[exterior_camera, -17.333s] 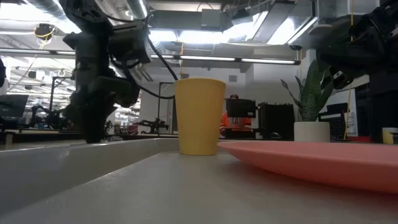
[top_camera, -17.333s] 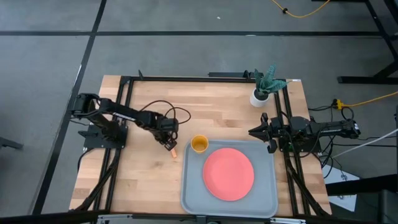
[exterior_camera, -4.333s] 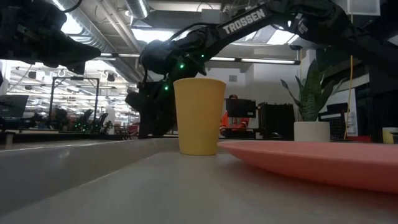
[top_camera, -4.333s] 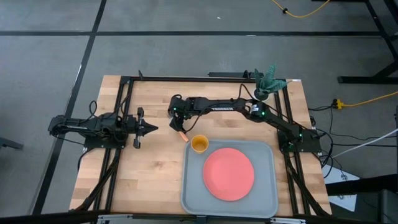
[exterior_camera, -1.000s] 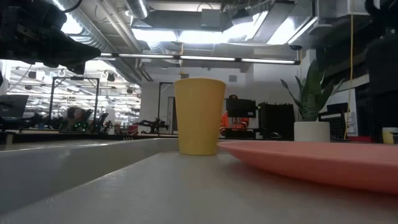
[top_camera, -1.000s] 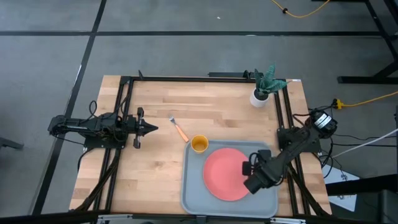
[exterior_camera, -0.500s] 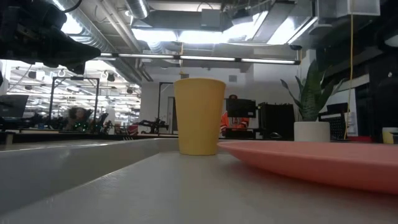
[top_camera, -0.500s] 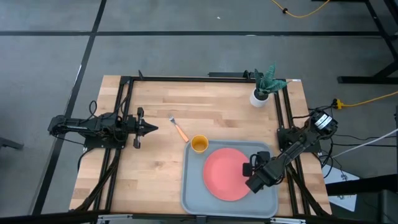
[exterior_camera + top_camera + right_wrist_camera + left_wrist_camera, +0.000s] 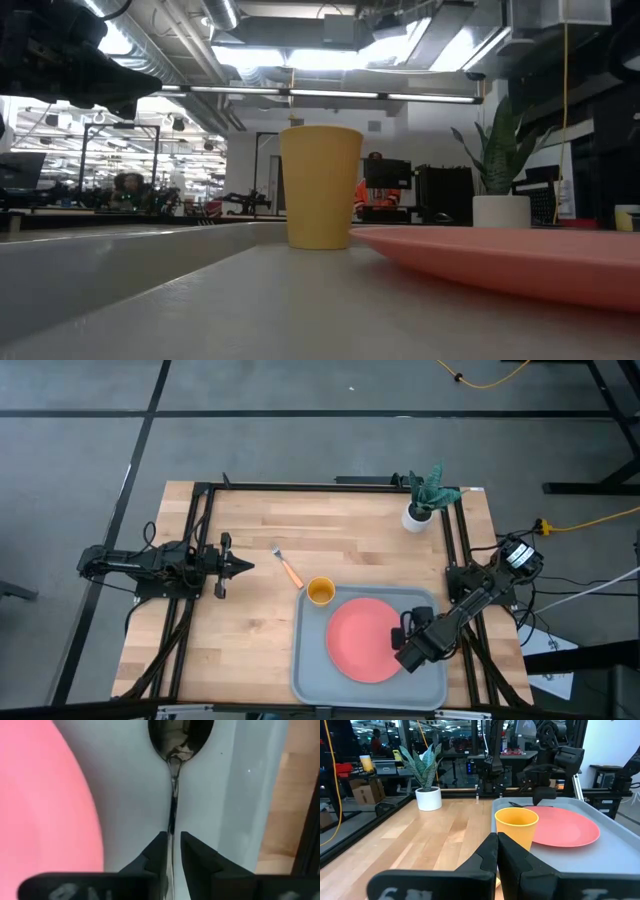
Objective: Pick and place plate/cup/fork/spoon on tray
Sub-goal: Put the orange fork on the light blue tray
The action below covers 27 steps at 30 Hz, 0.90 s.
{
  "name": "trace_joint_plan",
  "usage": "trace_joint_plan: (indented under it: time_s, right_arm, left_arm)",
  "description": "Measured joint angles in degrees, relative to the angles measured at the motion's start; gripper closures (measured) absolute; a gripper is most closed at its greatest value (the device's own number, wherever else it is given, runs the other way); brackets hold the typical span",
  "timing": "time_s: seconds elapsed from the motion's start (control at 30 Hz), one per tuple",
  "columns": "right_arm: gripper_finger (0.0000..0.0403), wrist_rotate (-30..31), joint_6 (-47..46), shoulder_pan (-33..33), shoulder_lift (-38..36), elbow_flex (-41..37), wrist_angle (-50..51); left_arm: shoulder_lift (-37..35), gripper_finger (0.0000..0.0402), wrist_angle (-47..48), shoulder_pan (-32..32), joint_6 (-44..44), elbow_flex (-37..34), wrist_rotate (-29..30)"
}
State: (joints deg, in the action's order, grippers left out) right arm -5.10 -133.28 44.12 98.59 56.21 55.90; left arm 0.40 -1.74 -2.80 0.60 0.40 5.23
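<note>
From above, the large light grey rectangular tray [image 9: 310, 670] lay at the table's six o'clock edge, carrying the flat round coral-pink plate [image 9: 362, 640] at its centre and the small yellow-orange round cup [image 9: 320, 592] at its eleven o'clock corner. The small fork with an orange handle and silver tines [image 9: 288, 568] lay on the wood just beyond the cup, toward eleven o'clock. The right gripper [image 9: 409, 648] hovered over the tray at the plate's three o'clock edge, and the left gripper [image 9: 243, 566] waited at the table's nine o'clock side. At table level, the cup [image 9: 321, 186] stood upright beside the plate [image 9: 520, 258]. The left wrist camera showed the left fingers [image 9: 485, 860] pressed together, holding nothing. The right wrist camera showed the right fingers [image 9: 156, 851] narrowly parted, closely flanking the thin handle of the small dark metal spoon [image 9: 175, 780], which lay on the tray between plate and rim.
</note>
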Motion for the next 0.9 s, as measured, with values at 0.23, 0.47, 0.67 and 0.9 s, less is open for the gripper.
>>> trace_joint_plan:
  time_s: [0.23, 0.47, 0.67, 0.9]
  right_arm:
    - [0.0343, 0.1, 0.0, -0.5, -0.1, 2.2, 0.1]
    - [0.0342, 15.9, 4.0, -2.8, -0.5, 17.6, 17.6]
    - [0.0342, 52.3, 18.4, -5.9, -0.6, 30.4, 23.3]
    - [0.0341, 68.2, 50.1, -17.8, -0.6, 38.2, 13.5]
  left_arm:
    - [0.0, 0.0401, 0.0, 0.0, 0.0, 0.0, 0.0]
    - [0.0, 0.0401, 0.0, 0.0, 0.0, 0.0, 0.0]
    - [0.0, 0.0401, 0.0, 0.0, 0.0, 0.0, 0.0]
    - [0.0, 0.0401, 0.0, 0.0, 0.0, 0.0, 0.0]
